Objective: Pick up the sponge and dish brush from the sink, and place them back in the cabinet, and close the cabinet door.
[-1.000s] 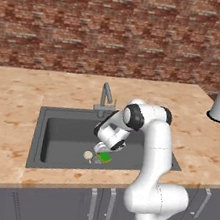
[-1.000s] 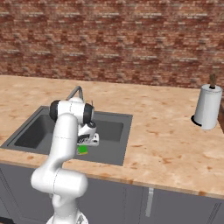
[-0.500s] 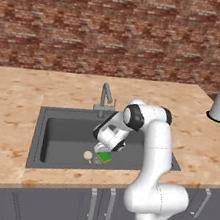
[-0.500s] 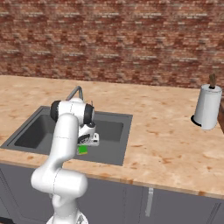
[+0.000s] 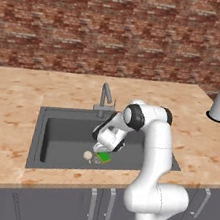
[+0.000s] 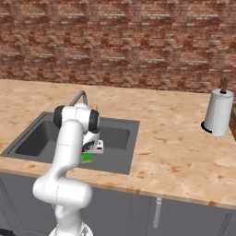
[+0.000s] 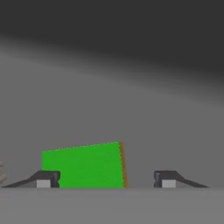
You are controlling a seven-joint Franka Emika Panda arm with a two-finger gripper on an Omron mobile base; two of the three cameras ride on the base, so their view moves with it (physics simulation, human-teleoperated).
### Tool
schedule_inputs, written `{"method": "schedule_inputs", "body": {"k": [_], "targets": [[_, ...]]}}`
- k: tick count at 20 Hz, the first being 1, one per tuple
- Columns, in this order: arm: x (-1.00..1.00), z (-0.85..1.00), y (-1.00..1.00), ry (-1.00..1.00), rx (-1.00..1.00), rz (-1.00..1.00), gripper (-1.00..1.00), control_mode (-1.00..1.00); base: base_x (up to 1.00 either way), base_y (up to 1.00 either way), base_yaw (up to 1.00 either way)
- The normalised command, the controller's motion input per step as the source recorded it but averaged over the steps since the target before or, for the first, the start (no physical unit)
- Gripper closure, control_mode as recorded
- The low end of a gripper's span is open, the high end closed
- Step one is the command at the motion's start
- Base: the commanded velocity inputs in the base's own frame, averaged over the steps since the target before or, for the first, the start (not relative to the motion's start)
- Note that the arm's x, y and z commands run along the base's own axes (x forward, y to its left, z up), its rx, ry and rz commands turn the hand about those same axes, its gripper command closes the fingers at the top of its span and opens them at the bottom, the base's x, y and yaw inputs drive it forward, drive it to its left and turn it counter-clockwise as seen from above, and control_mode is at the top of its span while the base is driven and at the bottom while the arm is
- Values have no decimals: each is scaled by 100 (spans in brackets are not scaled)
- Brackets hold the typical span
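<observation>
A: Item one, sponge (image 7: 82, 165): we logged it in the sink (image 5: 61, 139), below the wide-open gripper (image 7: 103, 180) jaws, ungripped.

B: Item two, brush (image 5: 88, 155): beside it. We counted nothing stowed; cabinet and door outstanding.

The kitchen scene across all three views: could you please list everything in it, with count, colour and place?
sponge: one, bright green with a yellow edge, on the sink floor near its front, below the open fingers
dish brush: one, cream-white head, on the sink floor beside the sponge
sink: one, dark grey, set in the countertop
faucet: one, grey metal, behind the sink
paper towel roll: one, white, far right of the countertop
countertop: one, light wood-grain
brick wall: one, red-brown, behind the countertop
gripper: one, dark-tipped, open, low in the sink
</observation>
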Motion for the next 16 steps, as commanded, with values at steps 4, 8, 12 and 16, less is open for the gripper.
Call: {"method": "schedule_inputs", "body": {"k": [4,8,12,16], "targets": [[-5,-7,9,0,0,0,-100,-100,0,0,0],[-5,-11,19,0,-1,0,-100,-100,0,0,0],[-5,-10,20,0,-7,0,-100,-100,0,0,0],[-8,-4,16,0,-7,0,-100,-100,0,0,0]]}}
